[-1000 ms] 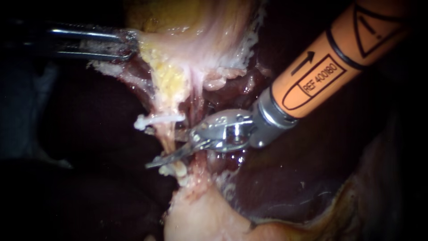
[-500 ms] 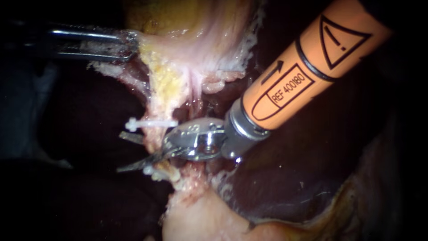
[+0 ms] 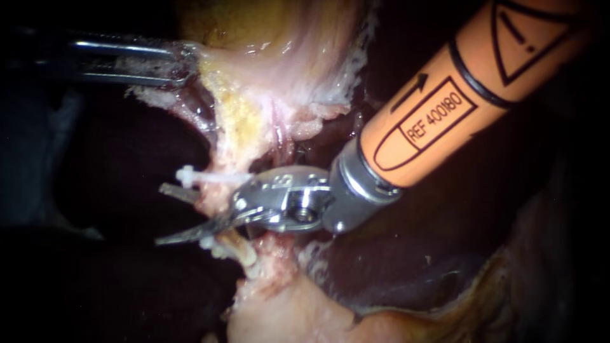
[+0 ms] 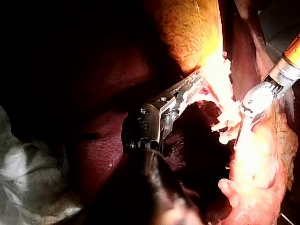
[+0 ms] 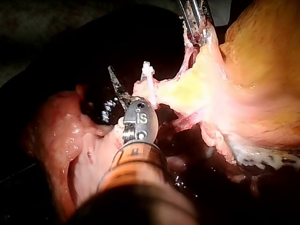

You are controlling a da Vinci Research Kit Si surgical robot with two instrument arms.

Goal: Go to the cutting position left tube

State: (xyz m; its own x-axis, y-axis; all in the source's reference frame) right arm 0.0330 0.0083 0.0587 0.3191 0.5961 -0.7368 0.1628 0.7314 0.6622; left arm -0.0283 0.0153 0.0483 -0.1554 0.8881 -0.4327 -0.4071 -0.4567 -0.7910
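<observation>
Endoscope view: nearest you, your right instrument (image 3: 164, 215) reaches in from the upper right with its wrist bent level. Its jaws are parted around the left tube (image 3: 215, 202) just below a white clip (image 3: 213, 178), and the far jaw is partly hidden behind the tube, so you cannot tell whether either touches it. Farther back, your left instrument (image 3: 181, 62) lies level, jaws closed on the pale edge of the gallbladder (image 3: 267, 38), its shaft lost in darkness.

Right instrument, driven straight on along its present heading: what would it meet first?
Right instrument: most likely the pale pinkish tube lying between its open blades; beyond that only darkness, depth unclear.
</observation>
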